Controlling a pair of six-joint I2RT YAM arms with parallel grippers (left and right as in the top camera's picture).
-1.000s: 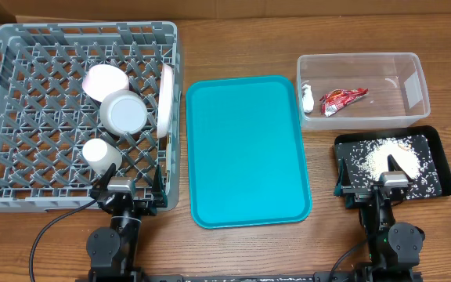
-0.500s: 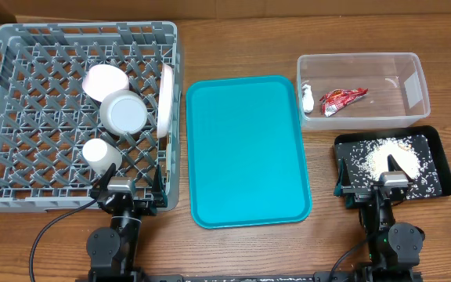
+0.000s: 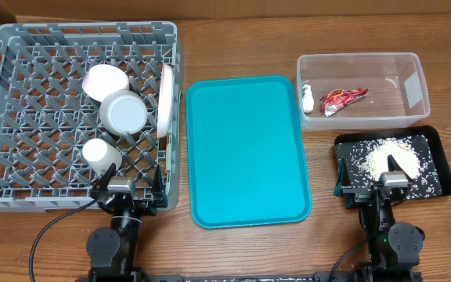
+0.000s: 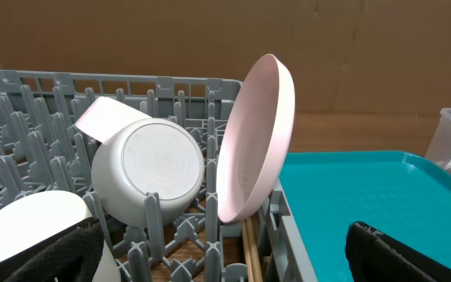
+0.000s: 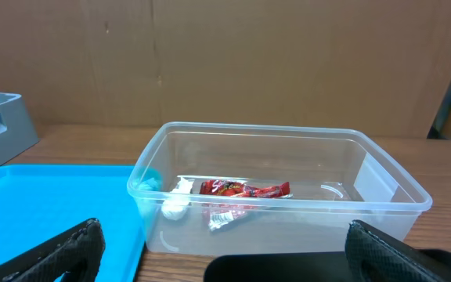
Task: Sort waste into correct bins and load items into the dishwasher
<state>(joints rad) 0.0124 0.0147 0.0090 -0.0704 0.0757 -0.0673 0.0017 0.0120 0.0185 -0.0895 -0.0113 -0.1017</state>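
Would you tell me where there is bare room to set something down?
Bare: the teal tray between dish rack and clear tub, the rack's left half, the tub's right half. Crowded: the rack's right side with bowls, cup and plate; rice covers the black tray.

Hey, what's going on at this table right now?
Nothing is being handled at the moment. Both arms sit at the near edge of the table, with the left gripper and right gripper open and empty. The plate, pink bowl, white bowl and cup are in the dish rack. The wrapper and tissue lie in the clear tub, and the rice in the black tray. The sorting looks done.
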